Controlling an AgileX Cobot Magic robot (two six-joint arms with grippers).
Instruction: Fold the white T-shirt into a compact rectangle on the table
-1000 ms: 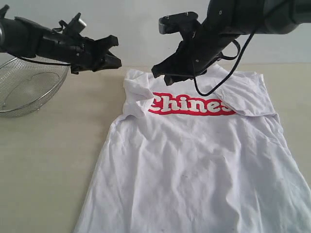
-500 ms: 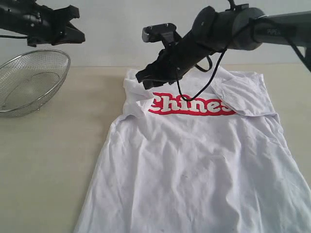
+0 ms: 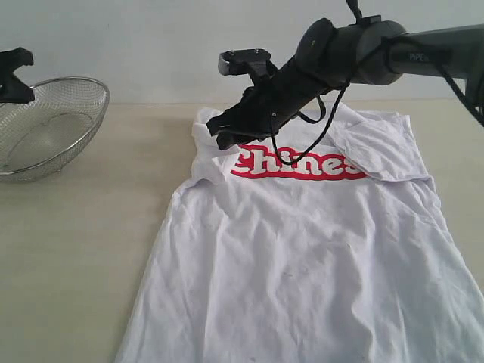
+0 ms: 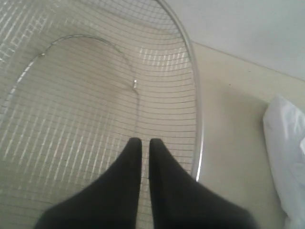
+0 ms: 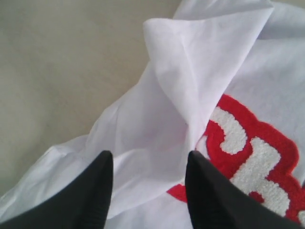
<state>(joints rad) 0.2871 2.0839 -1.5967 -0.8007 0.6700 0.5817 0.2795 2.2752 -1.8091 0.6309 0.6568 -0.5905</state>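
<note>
Shirt position: the white T-shirt lies flat, print up, on the table, sleeves turned inward. Right fingers stand apart and empty over the crumpled sleeve, apparently to regrasp it. Left fingers are closed, moving left above the mesh bowl, clear of the work.

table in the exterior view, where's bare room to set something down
The widest bare table lies between the wire-mesh bowl and the white T-shirt, running down to the near edge. A narrow strip shows past the shirt's far-right sleeve. Crowded: the shirt's folded sleeve by the lettering, where the open right gripper hovers.
</note>
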